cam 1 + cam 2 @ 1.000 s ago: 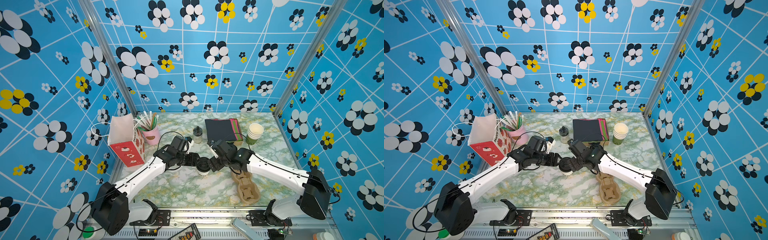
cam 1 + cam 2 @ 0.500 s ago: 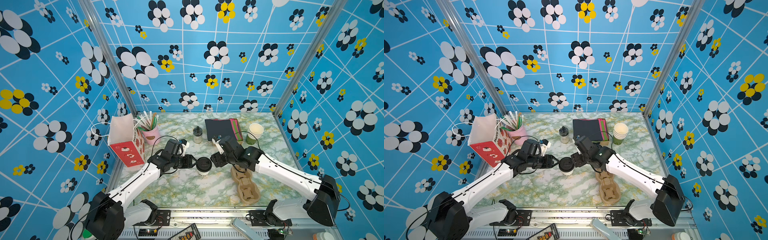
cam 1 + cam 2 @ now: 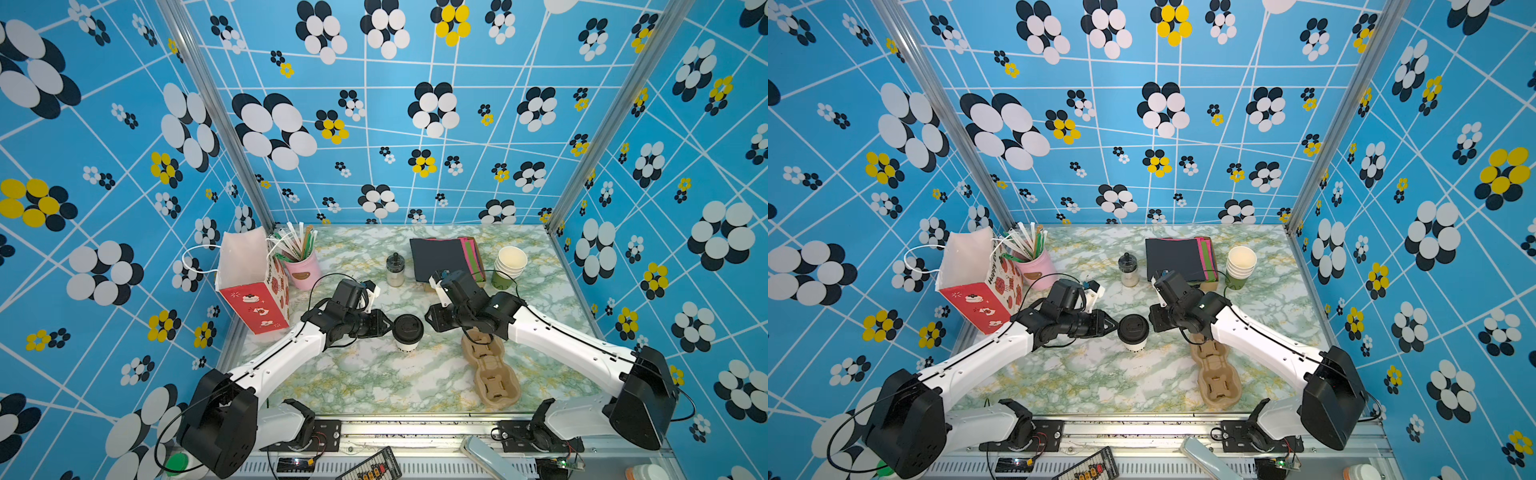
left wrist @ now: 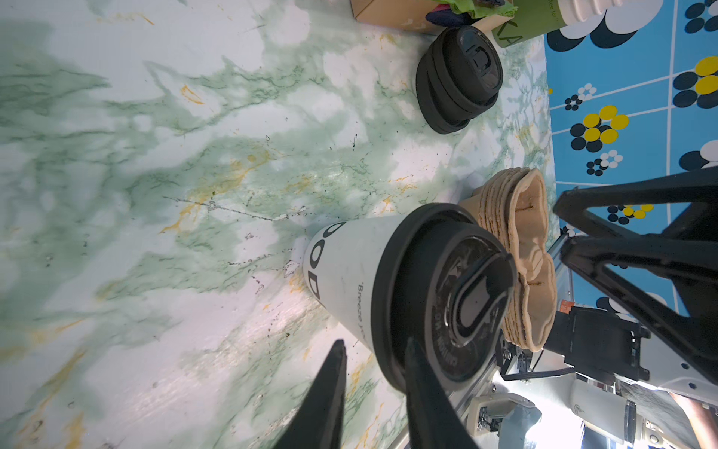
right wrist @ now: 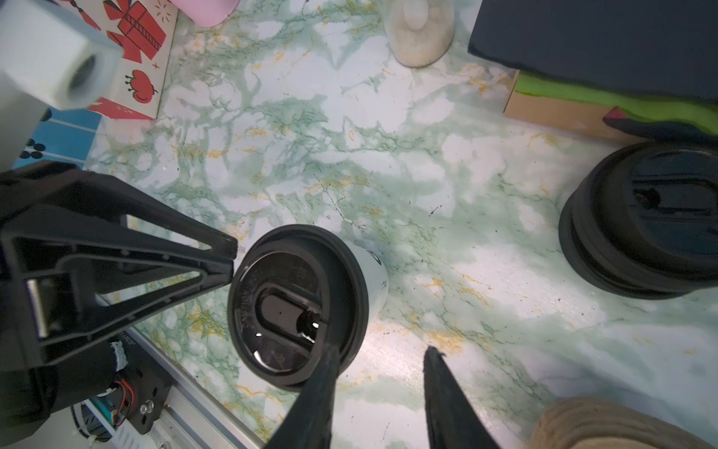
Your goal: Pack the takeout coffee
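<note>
Off lid now, no longer pressing: left gripper (image 3: 390, 325) at 9 o'clock of takeout coffee (image 3: 408, 329), right gripper (image 3: 428, 322) at 3 o'clock. Both narrowing, slightly parted, empty. Upright, lidded, mid-table. Lidding likely done; next probably into cardboard carrier (image 3: 492, 374) at 4 o'clock.

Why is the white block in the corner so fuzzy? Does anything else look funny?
In the right wrist view the white block sits too near the lens, so it blurs, while the coffee cup is sharp; in the left wrist view a glare patch burns out to white; in both top views the walls splay outward, a wide-lens distortion.
</note>
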### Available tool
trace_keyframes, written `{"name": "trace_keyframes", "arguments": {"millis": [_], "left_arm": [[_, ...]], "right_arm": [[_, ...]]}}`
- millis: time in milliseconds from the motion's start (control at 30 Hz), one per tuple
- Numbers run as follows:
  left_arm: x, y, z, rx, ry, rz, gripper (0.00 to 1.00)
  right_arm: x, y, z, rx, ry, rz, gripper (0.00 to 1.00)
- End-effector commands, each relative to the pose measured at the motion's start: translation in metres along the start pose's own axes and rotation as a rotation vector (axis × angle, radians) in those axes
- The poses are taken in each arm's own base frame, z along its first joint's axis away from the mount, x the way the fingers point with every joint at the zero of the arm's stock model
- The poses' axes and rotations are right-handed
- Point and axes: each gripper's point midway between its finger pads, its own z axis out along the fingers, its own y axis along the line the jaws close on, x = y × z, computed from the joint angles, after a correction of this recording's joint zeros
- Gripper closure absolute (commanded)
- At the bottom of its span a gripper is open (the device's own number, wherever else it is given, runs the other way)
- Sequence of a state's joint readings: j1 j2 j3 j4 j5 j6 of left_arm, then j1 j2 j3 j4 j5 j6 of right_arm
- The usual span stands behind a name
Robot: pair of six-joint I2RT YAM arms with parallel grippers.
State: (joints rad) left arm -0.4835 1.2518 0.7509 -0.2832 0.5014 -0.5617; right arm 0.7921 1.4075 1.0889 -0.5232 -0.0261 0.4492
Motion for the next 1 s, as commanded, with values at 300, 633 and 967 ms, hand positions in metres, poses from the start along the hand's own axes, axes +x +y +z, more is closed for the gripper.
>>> {"name": "trace_keyframes", "arguments": {"millis": [300,633,967], "left_arm": [[0.006,0.009,0.005,-0.005,0.019,-0.018,0.75],[0.008,0.010,0.007,-0.008,0.032,-0.021,0.76],[0.009,0.007,0.009,-0.014,0.046,-0.005,0.77]], "right_arm": [[0.018,0.003,0.024,-0.035,0.092,0.067,0.70],[0.023,0.004,0.034,-0.045,0.119,0.080,0.74],[0.024,0.000,0.034,-0.023,0.113,0.075,0.73]]}}
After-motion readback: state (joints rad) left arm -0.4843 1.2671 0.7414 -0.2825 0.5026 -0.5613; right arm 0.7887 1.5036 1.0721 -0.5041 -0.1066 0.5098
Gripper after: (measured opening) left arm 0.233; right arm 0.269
